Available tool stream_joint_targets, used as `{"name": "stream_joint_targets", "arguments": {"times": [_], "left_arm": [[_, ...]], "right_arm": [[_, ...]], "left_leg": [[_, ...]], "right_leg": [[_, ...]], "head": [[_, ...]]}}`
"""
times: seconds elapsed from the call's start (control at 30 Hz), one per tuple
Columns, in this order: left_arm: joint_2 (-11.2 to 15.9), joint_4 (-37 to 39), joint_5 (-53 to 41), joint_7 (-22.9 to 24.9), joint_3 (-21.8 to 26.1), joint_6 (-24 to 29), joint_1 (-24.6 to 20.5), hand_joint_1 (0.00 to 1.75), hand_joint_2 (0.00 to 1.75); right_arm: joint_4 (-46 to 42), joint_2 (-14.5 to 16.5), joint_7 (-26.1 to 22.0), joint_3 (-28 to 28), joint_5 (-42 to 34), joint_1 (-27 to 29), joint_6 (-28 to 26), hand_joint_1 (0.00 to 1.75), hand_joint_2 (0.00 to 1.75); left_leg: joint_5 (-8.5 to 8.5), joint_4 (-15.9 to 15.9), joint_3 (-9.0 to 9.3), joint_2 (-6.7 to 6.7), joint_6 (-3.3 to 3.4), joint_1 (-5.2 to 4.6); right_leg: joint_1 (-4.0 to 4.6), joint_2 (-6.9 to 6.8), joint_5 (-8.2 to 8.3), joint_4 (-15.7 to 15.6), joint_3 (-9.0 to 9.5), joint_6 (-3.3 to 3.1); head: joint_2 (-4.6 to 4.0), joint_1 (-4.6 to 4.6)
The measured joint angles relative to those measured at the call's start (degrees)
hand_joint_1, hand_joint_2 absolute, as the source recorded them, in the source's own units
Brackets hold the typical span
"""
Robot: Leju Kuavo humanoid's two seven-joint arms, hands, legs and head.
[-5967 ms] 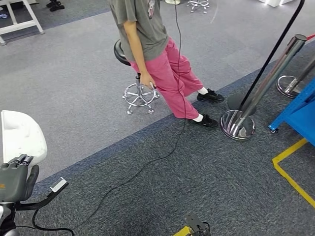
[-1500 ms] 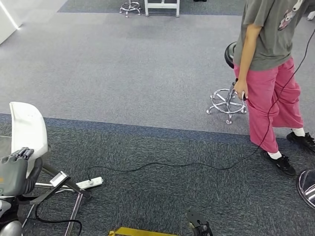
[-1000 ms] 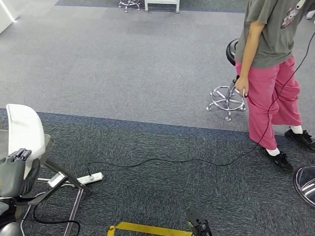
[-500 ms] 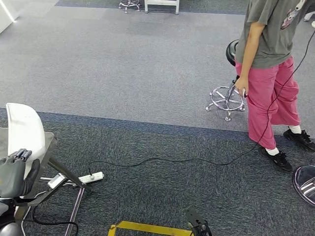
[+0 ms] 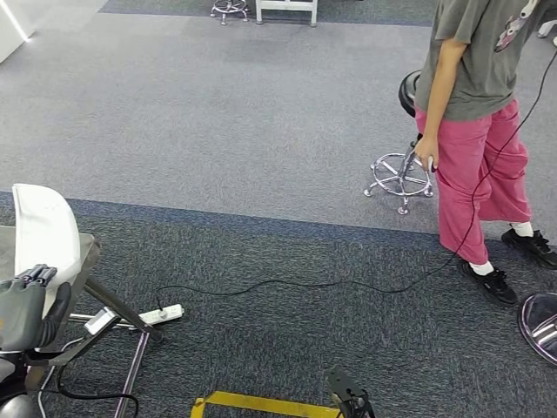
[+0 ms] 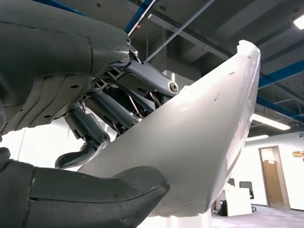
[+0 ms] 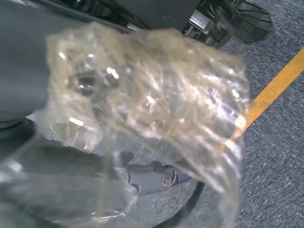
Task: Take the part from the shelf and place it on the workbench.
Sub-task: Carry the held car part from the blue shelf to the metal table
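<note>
- Left robot hand (image 5: 25, 309) at the near left edge of the head view, fingers wrapped around the white part (image 5: 44, 233); part stands upright above the hand.
- Left wrist view: dark fingers (image 6: 107, 107) lie on one face of the part (image 6: 201, 137), thumb (image 6: 82, 197) on the other. Grasp is firm.
- Part is held over the near corner of a grey table (image 5: 83, 257), not resting on it as far as I can tell.
- Right robot hand (image 7: 143, 178) seen through crumpled clear plastic (image 7: 150, 104) over the lens; blurred, cannot tell whether it is clenched or released.
- Yellow tape (image 5: 263, 405) on the dark carpet near the robot's feet; also a yellow line (image 7: 272, 88) in the right wrist view.
- White power strip (image 5: 161, 313) on the floor just beside the table legs; black cable (image 5: 315, 284) runs from it across the carpet toward the right.
- Person (image 5: 479, 104) in pink trousers and grey shirt stands at right, one hand (image 5: 426, 151) down by a black stool (image 5: 402, 165).
- Far off: white frame (image 5: 286, 9) at the top edge.
</note>
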Motion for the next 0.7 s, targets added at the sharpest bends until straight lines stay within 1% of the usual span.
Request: {"name": "stream_joint_targets", "arguments": {"times": [0.07,0.1,0.13,0.17,0.2,0.23,0.27,0.3,0.33,0.37,0.4,0.43,0.47,0.5,0.53,0.57,0.6,0.63,0.67,0.7], "left_arm": [[0.2,0.0,0.0,0.1,0.0,-0.1,0.0,1.75,1.75],[0.3,0.0,0.1,0.1,0.1,-0.1,0.0,1.75,1.75],[0.4,0.0,0.1,0.2,0.1,-0.3,0.0,1.75,1.75],[0.4,0.0,0.1,0.3,0.1,-0.4,0.1,1.75,1.75],[0.4,-0.1,0.0,0.4,0.1,-0.5,0.1,1.75,1.75],[0.4,-0.1,0.0,0.5,0.1,-0.6,0.2,1.75,1.75],[0.4,-0.1,0.0,0.5,0.1,-0.7,0.3,1.75,1.75],[0.3,-0.1,0.0,0.6,0.1,-0.7,0.4,1.75,1.75],[0.3,-0.1,0.0,0.6,0.0,-0.7,0.6,1.75,1.75],[0.3,-0.1,0.1,0.6,0.0,-0.7,0.7,1.75,1.75],[0.3,-0.1,0.2,0.6,0.0,-0.8,0.8,1.75,1.75],[0.2,-0.1,0.4,0.6,0.0,-0.8,0.8,1.75,1.75],[0.2,-0.1,0.5,0.6,0.0,-0.8,0.8,1.75,1.75],[0.2,-0.1,0.6,0.6,0.0,-0.8,0.7,1.75,1.75],[0.3,-0.1,0.7,0.6,0.0,-0.8,0.7,1.75,1.75],[0.3,-0.1,0.8,0.6,0.0,-0.9,0.7,1.75,1.75],[0.3,-0.1,0.9,0.5,0.0,-0.9,0.8,1.75,1.75],[0.3,-0.1,0.9,0.5,0.1,-0.9,0.9,1.75,1.75],[0.3,-0.1,1.0,0.5,0.1,-0.9,1.0,1.75,1.75],[0.3,-0.1,1.0,0.5,0.1,-0.9,1.0,1.75,1.75]], "right_arm": [[0.0,0.0,0.3,0.3,0.5,0.0,-0.2,0.00,0.00],[-0.1,0.0,0.4,0.5,0.8,-0.1,-0.3,0.00,0.00],[-0.1,0.0,0.4,0.6,1.1,-0.1,-0.5,0.00,0.00],[-0.2,0.0,0.5,0.8,1.4,-0.1,-0.8,0.00,0.00],[-0.3,0.0,0.5,1.0,1.6,-0.1,-1.0,0.00,0.00],[-0.3,-0.1,0.4,1.2,1.7,-0.1,-1.2,0.00,0.00],[-0.3,-0.1,0.4,1.3,1.7,0.0,-1.3,0.00,0.00],[-0.3,-0.2,0.3,1.4,1.7,0.2,-1.3,0.00,0.00],[-0.3,-0.2,0.2,1.5,1.7,0.4,-1.4,0.00,0.00],[-0.3,-0.3,0.1,1.5,1.6,0.6,-1.4,0.00,0.00],[-0.3,-0.4,0.0,1.6,1.6,0.7,-1.4,0.00,0.00],[-0.3,-0.5,-0.1,1.7,1.5,0.7,-1.4,0.00,0.00],[-0.3,-0.5,-0.1,1.8,1.5,0.7,-1.4,0.00,0.00],[-0.3,-0.5,-0.2,1.8,1.5,0.7,-1.5,0.00,0.00],[-0.3,-0.5,-0.2,1.9,1.5,0.7,-1.5,0.00,0.00],[-0.3,-0.5,-0.2,1.9,1.5,0.7,-1.5,0.00,0.00],[-0.3,-0.5,-0.2,2.0,1.5,0.8,-1.6,0.00,0.00],[-0.3,-0.5,-0.2,2.1,1.5,0.8,-1.7,0.00,0.00],[-0.3,-0.5,-0.2,2.1,1.5,0.7,-1.7,0.00,0.00],[-0.3,-0.5,-0.3,2.2,1.5,0.7,-1.8,0.00,0.00]], "left_leg": [[-0.04,0.2,-0.20,-0.06,0.48,-0.13],[0.09,-0.1,-0.19,-0.15,0.84,-0.17],[0.41,-0.6,-0.03,-0.24,1.06,-0.04],[0.81,-1.2,0.15,-0.40,1.30,0.12],[1.18,-1.8,0.28,-0.62,1.51,0.28],[1.42,-2.0,0.25,-0.84,1.62,0.40],[1.52,-2.1,0.09,-1.15,1.71,0.41],[1.56,-2.1,-0.06,-1.50,1.66,0.39],[1.62,-2.0,-0.16,-1.94,1.57,0.38],[1.69,-2.0,-0.23,-2.44,1.44,0.40],[1.73,-1.9,-0.26,-3.03,1.25,0.45],[1.72,-1.7,-0.30,-3.64,1.00,0.52],[1.63,-1.4,-0.48,-4.23,0.67,0.50],[1.57,-0.9,-0.78,-4.82,0.29,0.51],[1.59,-0.6,-1.17,-5.39,-0.13,0.54],[1.73,-0.3,-1.58,-5.98,-0.57,0.61],[1.97,-0.3,-1.90,-6.61,-0.98,0.79],[2.01,-0.2,-2.17,-6.63,-1.31,0.92],[1.56,0.4,-2.58,-5.79,-1.58,0.93],[0.43,2.1,-3.34,-4.46,-1.80,0.90]], "right_leg": [[-0.11,-0.17,0.22,-0.2,0.05,0.36],[-0.10,-0.33,0.34,-0.4,0.13,0.63],[-0.06,-0.38,0.13,-0.3,0.03,0.74],[-0.01,-0.31,-0.62,0.4,-0.42,0.84],[-0.01,-0.14,-2.04,2.5,-1.43,0.92],[-0.07,0.10,-4.01,5.9,-3.07,0.94],[-0.12,0.26,-6.14,10.1,-5.02,1.01],[-0.17,0.35,-7.73,14.0,-6.84,1.08],[-0.22,0.37,-8.34,16.4,-7.91,1.16],[-0.29,0.39,-7.82,16.6,-7.93,1.23],[-0.44,0.58,-6.19,14.3,-6.69,1.28],[-0.68,1.27,-4.05,10.3,-4.51,1.37],[-0.95,2.65,-2.57,6.0,-2.29,1.47],[-1.17,3.84,-1.61,2.8,-0.60,1.43],[-1.24,4.70,-1.38,1.0,0.37,1.30],[-1.15,4.90,-1.62,0.6,0.58,1.02],[-1.04,4.27,-1.48,0.7,0.55,0.62],[-0.97,3.56,-1.31,0.7,0.58,0.23],[-0.97,2.89,-1.13,0.7,0.55,-0.15],[-0.98,2.12,-1.00,0.6,0.53,-0.52]], "head": [[0.00,-0.03],[0.00,-0.05],[0.00,-0.03],[0.00,0.05],[0.00,0.12],[0.00,0.18],[0.00,0.21],[0.00,0.20],[0.00,0.19],[0.00,0.21],[0.00,0.20],[0.00,0.21],[0.00,0.22],[0.00,0.18],[0.00,0.17],[0.01,0.16],[0.01,0.13],[0.01,0.16],[0.01,0.03],[0.00,-0.12]]}}
